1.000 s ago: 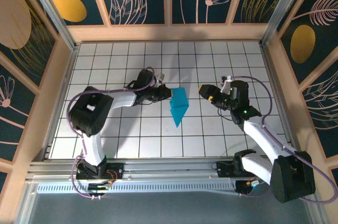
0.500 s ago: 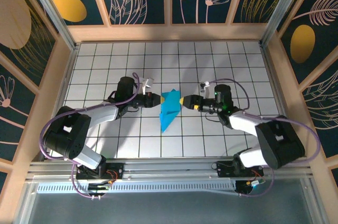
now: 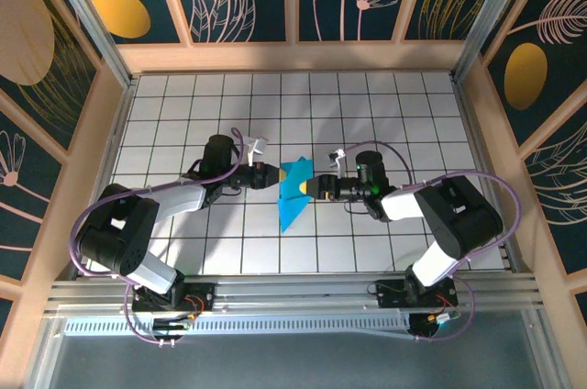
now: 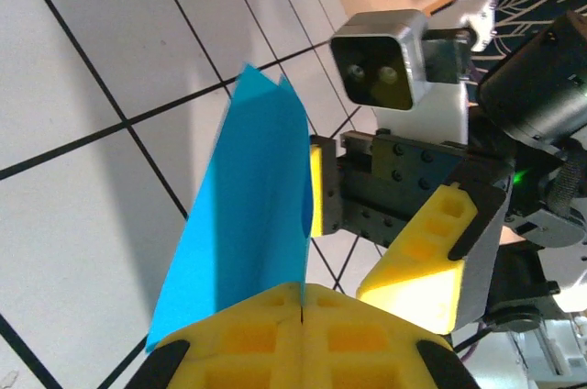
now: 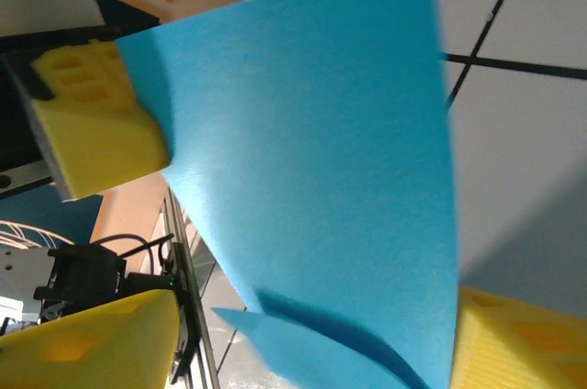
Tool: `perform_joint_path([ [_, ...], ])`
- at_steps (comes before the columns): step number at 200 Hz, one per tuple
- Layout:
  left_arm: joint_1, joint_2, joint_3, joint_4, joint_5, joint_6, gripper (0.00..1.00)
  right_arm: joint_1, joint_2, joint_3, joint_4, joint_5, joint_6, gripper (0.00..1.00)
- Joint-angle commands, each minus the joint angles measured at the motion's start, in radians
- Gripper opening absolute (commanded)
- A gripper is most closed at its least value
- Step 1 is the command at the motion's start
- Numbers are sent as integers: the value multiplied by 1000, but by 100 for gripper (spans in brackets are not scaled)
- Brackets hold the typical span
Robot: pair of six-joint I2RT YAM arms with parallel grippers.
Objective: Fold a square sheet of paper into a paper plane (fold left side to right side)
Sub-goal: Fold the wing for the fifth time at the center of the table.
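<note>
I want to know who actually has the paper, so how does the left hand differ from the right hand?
The left hand is shut, pinching the folded blue paper; the right hand is open, with its fingers on either side of the sheet. The left hand reaches the paper from the left, the right hand from the right. Both have yellow fingers and point at each other across the paper.

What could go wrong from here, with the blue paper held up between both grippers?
1. The left gripper is shut on only one edge of the paper, which stands upright. It could sag or slip out.
2. The right gripper has its jaws open around the paper. Closing off line might crumple it or add a stray crease.
3. The two grippers sit very close together and could bump.
</note>
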Motion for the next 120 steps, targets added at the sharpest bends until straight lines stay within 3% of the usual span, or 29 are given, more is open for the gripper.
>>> perform_joint_path([
  [1, 3, 21, -1, -20, -29, 40, 0, -3, -14, 23, 45, -26, -6, 63],
  [67, 3, 60, -6, -24, -48, 34, 0, -32, -57, 45, -104, 22, -61, 43],
  [120, 2, 89, -13, -7, -29, 29, 0, -41, -22, 100, -162, 40, -82, 37],
])
